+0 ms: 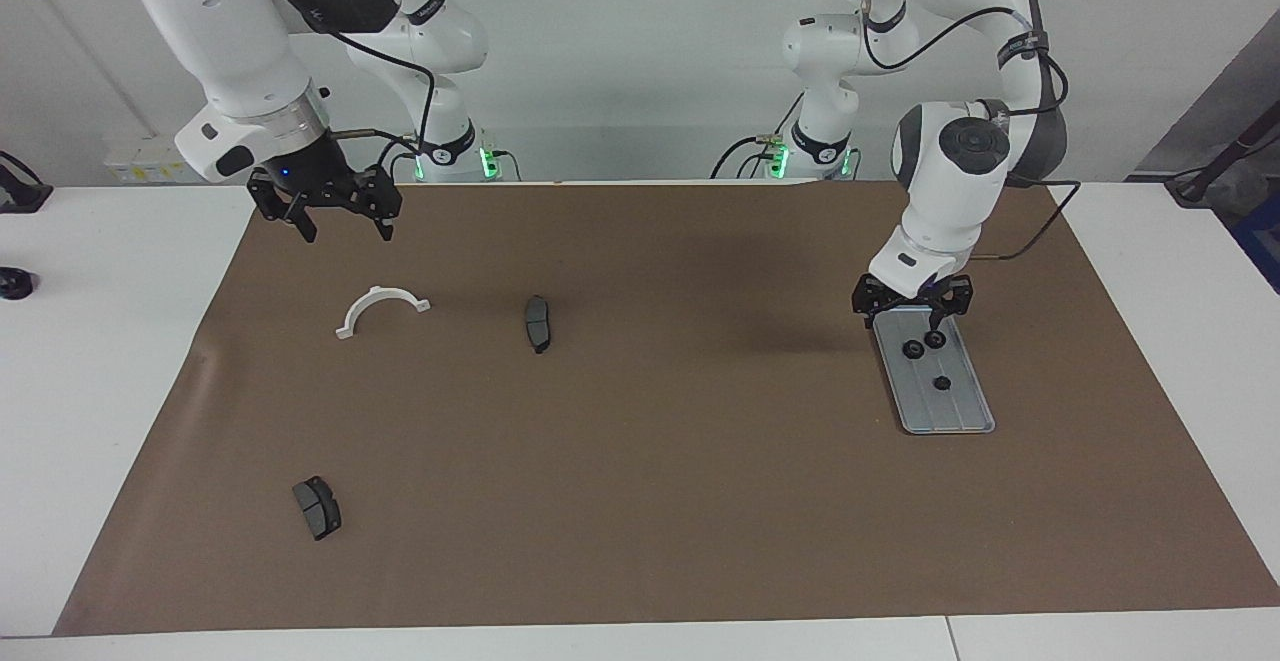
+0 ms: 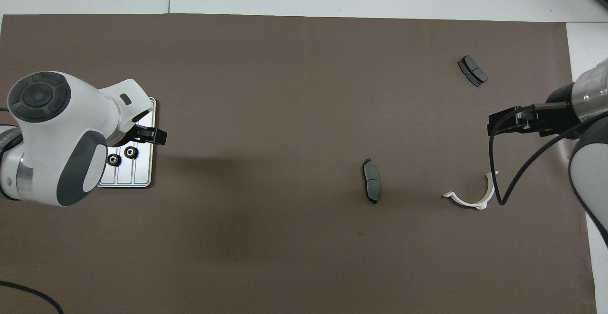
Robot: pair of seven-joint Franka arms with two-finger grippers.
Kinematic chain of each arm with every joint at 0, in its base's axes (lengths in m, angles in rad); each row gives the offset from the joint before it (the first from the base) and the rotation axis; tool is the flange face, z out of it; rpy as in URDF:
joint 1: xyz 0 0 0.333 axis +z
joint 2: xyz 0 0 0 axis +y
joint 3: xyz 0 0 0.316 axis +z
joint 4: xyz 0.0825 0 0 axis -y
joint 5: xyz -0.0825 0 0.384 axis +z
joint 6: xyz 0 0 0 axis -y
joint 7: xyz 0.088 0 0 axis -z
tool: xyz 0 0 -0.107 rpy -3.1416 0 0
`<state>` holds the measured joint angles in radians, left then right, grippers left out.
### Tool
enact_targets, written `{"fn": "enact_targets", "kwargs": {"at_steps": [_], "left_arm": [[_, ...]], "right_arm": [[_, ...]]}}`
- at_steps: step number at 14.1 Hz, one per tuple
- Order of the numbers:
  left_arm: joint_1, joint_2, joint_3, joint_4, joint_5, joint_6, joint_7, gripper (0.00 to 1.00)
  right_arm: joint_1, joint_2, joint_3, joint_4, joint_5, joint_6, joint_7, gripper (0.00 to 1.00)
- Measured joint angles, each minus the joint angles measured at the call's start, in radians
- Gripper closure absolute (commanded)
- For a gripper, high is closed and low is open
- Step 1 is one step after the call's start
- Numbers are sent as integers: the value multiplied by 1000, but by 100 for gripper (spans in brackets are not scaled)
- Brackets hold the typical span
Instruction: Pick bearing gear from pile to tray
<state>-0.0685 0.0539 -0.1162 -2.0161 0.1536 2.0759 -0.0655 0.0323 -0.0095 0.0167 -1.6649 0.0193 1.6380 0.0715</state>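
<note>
The silver tray [image 1: 962, 411] [image 2: 142, 174] lies on the brown mat toward the left arm's end of the table. Three small black bearing gears lie in it: two side by side [image 1: 912, 349] [image 1: 935, 340] and a third [image 1: 941, 382] farther from the robots. The overhead view shows only two gears [image 2: 113, 160] [image 2: 130, 152]; the arm hides the third. My left gripper [image 1: 910, 313] [image 2: 154, 137] hangs open and empty near the tray's side toward the table's middle. My right gripper [image 1: 345, 231] [image 2: 494, 125] waits open and empty above the mat, over a spot close to the white bracket.
What shows of the pile is scattered toward the right arm's end: a white half-ring bracket [image 1: 380, 306] [image 2: 472, 195], a dark brake pad [image 1: 538, 323] [image 2: 371, 186] beside it, and another pad [image 1: 317, 507] [image 2: 472, 70] farther from the robots.
</note>
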Motion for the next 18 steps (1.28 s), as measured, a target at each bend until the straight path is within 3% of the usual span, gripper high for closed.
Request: {"fn": "enact_targets", "kwargs": {"at_steps": [5,10,18], "left_arm": [[6,-84,18,189,-81,-255,6,0],[9,-91,25,385,-125,-424,24,0],[28,-84,42,430,-142,-487,74,0]], "right_arm": [[0,0,0,0,0,0,0,0],[0,0,0,0,0,0,0,0],[0,0,0,0,0,0,0,0]]}}
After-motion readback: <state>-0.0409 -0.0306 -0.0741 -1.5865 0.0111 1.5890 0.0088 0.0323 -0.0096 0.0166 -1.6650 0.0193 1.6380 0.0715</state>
